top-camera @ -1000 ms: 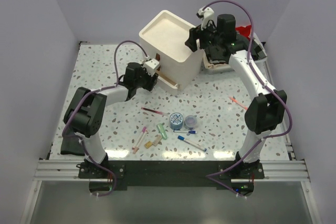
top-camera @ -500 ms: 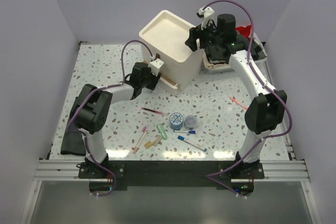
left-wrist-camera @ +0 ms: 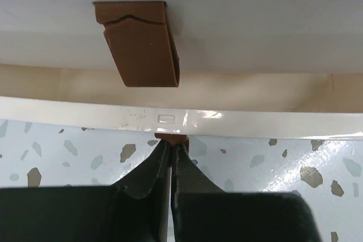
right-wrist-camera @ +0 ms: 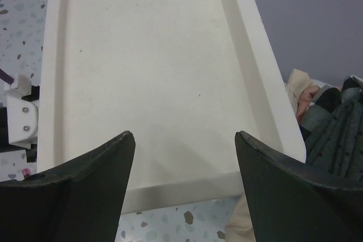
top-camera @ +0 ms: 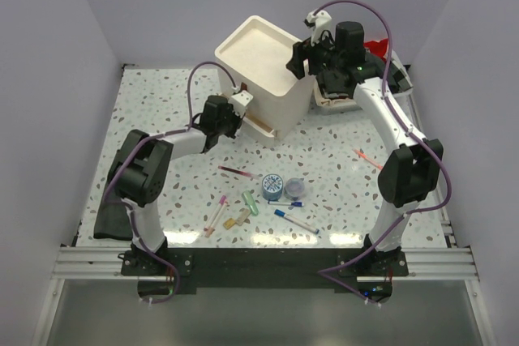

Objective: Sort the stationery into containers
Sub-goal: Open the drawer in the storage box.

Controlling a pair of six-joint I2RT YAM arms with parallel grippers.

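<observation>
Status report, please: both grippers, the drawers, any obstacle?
Left gripper shut on lower drawer handle. Right gripper open above cabinet top. Stationery loose on table. No obstacle seen.

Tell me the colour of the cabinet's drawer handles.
Brown. The drawer handles show best in the left wrist view.

A robotics lab test cell is indicated. A speckled terrazzo-patterned tabletop (top-camera: 340, 151) is enclosed by plain lilac panel walls (top-camera: 57, 79), and two white-and-black robot arms (top-camera: 388, 117) are bolted to a silver aluminium rail (top-camera: 89, 261).
</observation>
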